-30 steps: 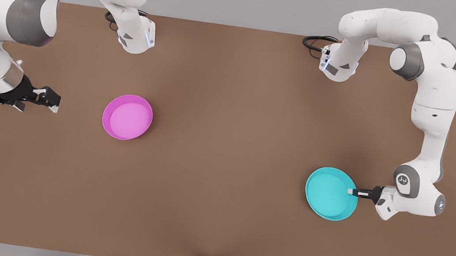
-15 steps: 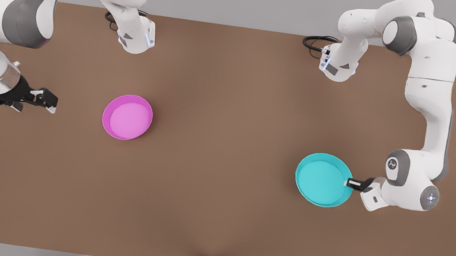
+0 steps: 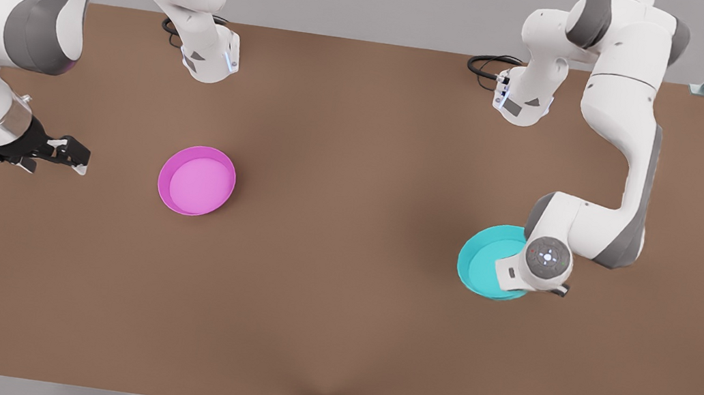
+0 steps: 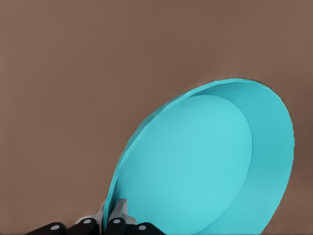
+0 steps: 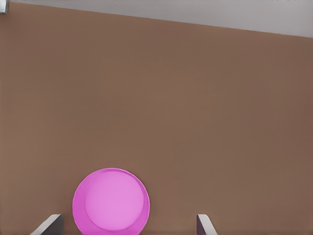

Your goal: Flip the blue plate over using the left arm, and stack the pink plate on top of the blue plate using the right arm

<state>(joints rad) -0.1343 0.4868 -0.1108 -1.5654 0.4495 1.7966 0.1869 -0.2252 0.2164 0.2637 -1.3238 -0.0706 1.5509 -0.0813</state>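
On the brown matte desk (image 3: 338, 292) I count two plates and two arms. The blue plate (image 3: 484, 261), a round, shallow, smooth cyan dish with a sloping raised rim and a flat plain bottom, sits at the front view's right, partly covered by the wrist of the left arm (image 3: 613, 151). In the left wrist view the blue plate (image 4: 205, 161) appears tilted, its hollow side facing the camera, and I see the left gripper (image 4: 113, 215) pinching its rim, one pale fingertip on each side of the thin wall. The left arm is white with grey joint covers, and a black cable loop (image 3: 486, 65) lies by its base.

The pink plate (image 3: 197, 180), a dish of the same round shallow shape in magenta with a lighter pink inside, lies flat and hollow-side up on the desk toward the front view's left, well apart from the blue plate. The right arm (image 3: 9, 39) waits at the front view's left edge, its black right gripper (image 3: 79, 154) beside the pink plate without touching it. In the right wrist view the pink plate (image 5: 111, 201) lies between two pale fingertips (image 5: 49, 224) that are spread wide.
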